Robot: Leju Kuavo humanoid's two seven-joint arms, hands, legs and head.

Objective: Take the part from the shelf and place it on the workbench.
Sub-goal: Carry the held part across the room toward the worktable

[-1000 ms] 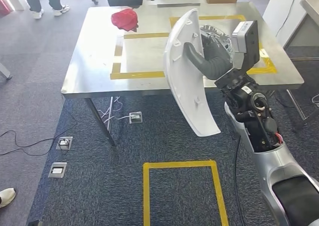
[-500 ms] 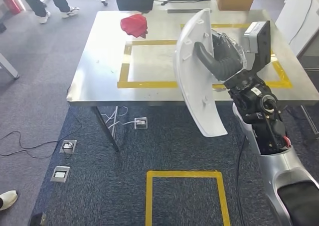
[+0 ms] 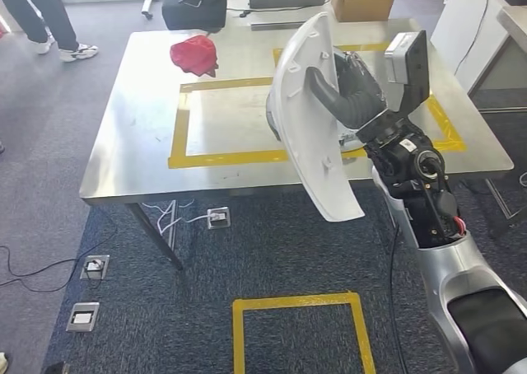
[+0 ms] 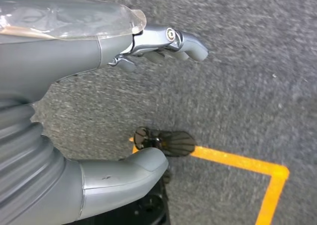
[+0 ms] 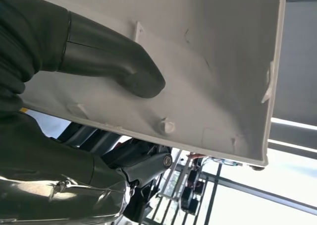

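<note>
Our right hand (image 3: 348,90) grips the curved white part (image 3: 307,127) over the metal workbench's (image 3: 142,127) near edge. Our left hand (image 4: 112,111) hangs loose, holding nothing.

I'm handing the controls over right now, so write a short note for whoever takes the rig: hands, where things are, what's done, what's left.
Right hand: grips the white curved part, thumb pressed on its inner face, holding it upright in the air at the near edge of the workbench.
Left hand: holds nothing, fingers apart, hanging over the carpet beside a yellow floor marking.
Done: part is off the shelf and carried to the bench.
Left: set it down on the workbench, probably inside the yellow taped rectangle, then let go. A red cloth lies at the far side.
</note>
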